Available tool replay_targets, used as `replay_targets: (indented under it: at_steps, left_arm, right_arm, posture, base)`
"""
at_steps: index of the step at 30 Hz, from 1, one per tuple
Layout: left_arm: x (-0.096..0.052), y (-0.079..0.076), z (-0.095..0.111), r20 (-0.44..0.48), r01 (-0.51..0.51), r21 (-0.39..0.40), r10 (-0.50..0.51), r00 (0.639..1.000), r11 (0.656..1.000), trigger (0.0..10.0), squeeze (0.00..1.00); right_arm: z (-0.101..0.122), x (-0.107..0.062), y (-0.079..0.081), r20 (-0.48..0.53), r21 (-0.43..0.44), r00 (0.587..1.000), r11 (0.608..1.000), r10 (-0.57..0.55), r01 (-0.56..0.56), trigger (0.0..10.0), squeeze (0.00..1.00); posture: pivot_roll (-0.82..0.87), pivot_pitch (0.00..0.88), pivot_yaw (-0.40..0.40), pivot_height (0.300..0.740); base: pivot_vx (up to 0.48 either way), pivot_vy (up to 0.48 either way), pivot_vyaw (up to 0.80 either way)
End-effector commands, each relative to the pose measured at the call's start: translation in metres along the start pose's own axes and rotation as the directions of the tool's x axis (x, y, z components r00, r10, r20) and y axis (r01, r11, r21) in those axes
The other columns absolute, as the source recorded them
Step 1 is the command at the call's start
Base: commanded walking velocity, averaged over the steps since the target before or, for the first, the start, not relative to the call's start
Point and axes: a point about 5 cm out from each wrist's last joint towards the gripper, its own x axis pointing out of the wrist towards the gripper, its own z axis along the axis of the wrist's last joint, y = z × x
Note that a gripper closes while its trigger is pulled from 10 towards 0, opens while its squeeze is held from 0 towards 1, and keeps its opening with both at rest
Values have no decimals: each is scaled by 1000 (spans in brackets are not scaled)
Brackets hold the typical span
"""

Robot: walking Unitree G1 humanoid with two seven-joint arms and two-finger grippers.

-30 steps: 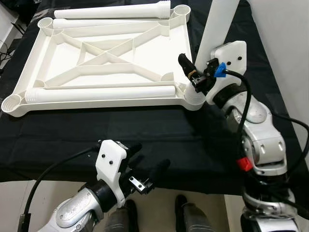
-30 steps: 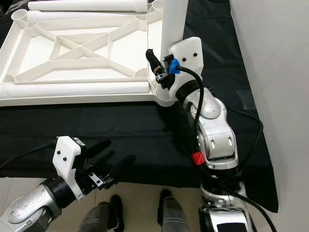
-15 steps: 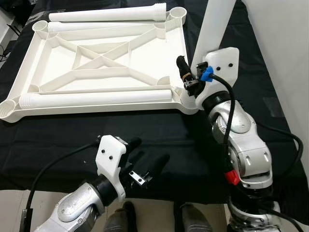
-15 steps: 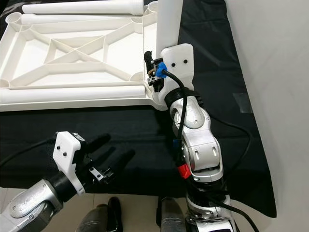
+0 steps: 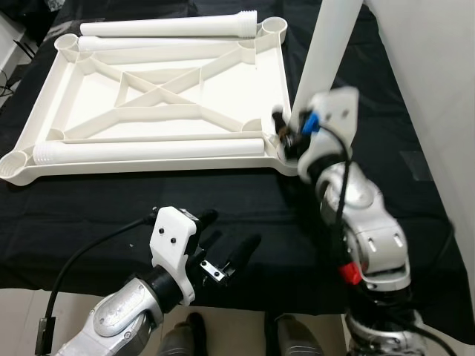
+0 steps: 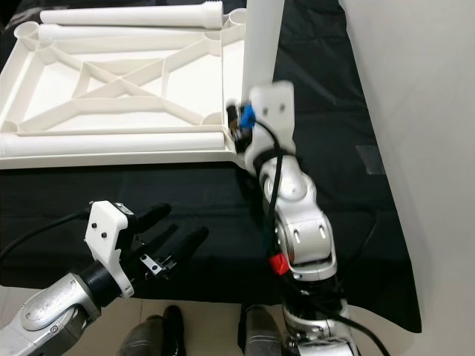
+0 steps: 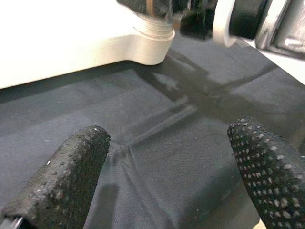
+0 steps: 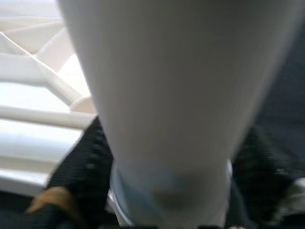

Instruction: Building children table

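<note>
Tabletop [image 5: 159, 78] upside down on black cloth [image 5: 223, 200], one white leg [image 5: 326, 55] upright in near right corner socket.
Right gripper [image 5: 286, 133] clamped around that leg low down, fingers [image 8: 81, 167] pressed on both sides. Left gripper [image 5: 226, 241] spread wide, holding nothing, over near cloth edge. Three spare legs [image 5: 148, 150] lying on the frame.

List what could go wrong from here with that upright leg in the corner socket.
1. The right tool grips the upright leg low, right at the corner socket; the tall leg could tilt and bind rather than seat.
2. Nothing steadies the tabletop; the left tool hovers open over the black cloth, so the tabletop may slide.
3. Three loose legs lying on the tabletop could roll.
</note>
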Motion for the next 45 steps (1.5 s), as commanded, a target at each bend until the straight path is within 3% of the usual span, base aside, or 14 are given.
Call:
replay_targets:
  at_steps: [1,4,5,6,7,13,14,15,28,29,30,31,32,45]
  left_arm:
    - [-1,0,-6,-21,-4,-13,4,1000,1000,10000,0]
    - [-1,0,-6,-20,-5,-13,4,1000,1000,10000,0]
    - [-1,0,-6,-18,-5,-13,5,1000,1000,10000,0]
    - [-1,0,-6,-18,-5,-13,5,1000,1000,10000,0]
    - [-1,1,-7,-17,-6,-14,6,1000,1000,10000,0]
    - [0,2,-8,-14,-7,-13,7,1000,1000,10000,0]
    - [1,2,-8,-14,-7,-13,7,1000,1000,10000,0]
    - [1,3,-9,-14,-7,-12,7,1000,1000,10000,0]
    - [0,8,-9,-10,-7,-14,7,1000,1000,10000,0]
    - [-1,8,-10,-12,-4,-14,4,1000,1000,10000,0]
    - [-2,8,-10,-16,0,-15,0,1000,1000,10000,0]
    - [-2,8,-10,-16,0,-15,0,1000,1000,10000,0]
    - [-2,8,-11,-20,3,-17,-4,1000,1000,10000,0]
    - [2,8,-8,5,25,-1,-25,1000,1000,10000,0]
  right_arm:
    - [1,-1,0,-1,15,1000,1000,-6,6,10000,1000]
    - [3,-1,1,8,18,1000,1000,-5,4,10000,867]
    - [6,-1,1,20,22,1000,1000,-3,3,10000,529]
    - [6,-1,1,20,22,1000,1000,-3,3,10000,529]
    - [8,-1,1,35,28,999,1000,8,-9,10000,31]
    - [12,0,2,76,26,995,997,68,-70,10000,0]
    - [13,-1,0,92,8,991,996,92,-93,10000,867]
    - [14,-1,-2,102,0,988,993,117,-117,10000,1000]
    - [22,-12,-36,145,-147,935,941,324,-304,10000,1000]
    - [23,-11,-38,143,-151,929,936,340,-319,10000,792]
    - [27,-10,-41,150,-159,917,925,369,-346,10000,373]
    - [27,-10,-41,150,-159,917,925,369,-346,10000,373]
    - [30,-9,-42,162,-149,899,911,407,-385,10000,0]
    - [39,11,-59,196,-141,779,803,596,-579,10000,0]
  posture:
    - [45,334,28,740]
    - [44,334,30,740]
    - [41,334,29,740]
    - [41,334,29,740]
    - [40,334,30,740]
    - [38,332,31,740]
    - [39,330,31,740]
    - [38,328,31,740]
    - [31,312,39,740]
    - [31,308,41,740]
    - [31,308,42,740]
    - [31,308,42,740]
    - [35,308,43,740]
    - [51,296,33,740]
  base:
    - [0,0,0]
    - [0,0,0]
    - [0,0,0]
    - [0,0,0]
    - [0,0,0]
    - [0,0,0]
    - [0,0,0]
    - [0,0,0]
    - [0,0,0]
    - [0,0,0]
    - [0,0,0]
    - [0,0,0]
    - [0,0,0]
    - [0,0,0]
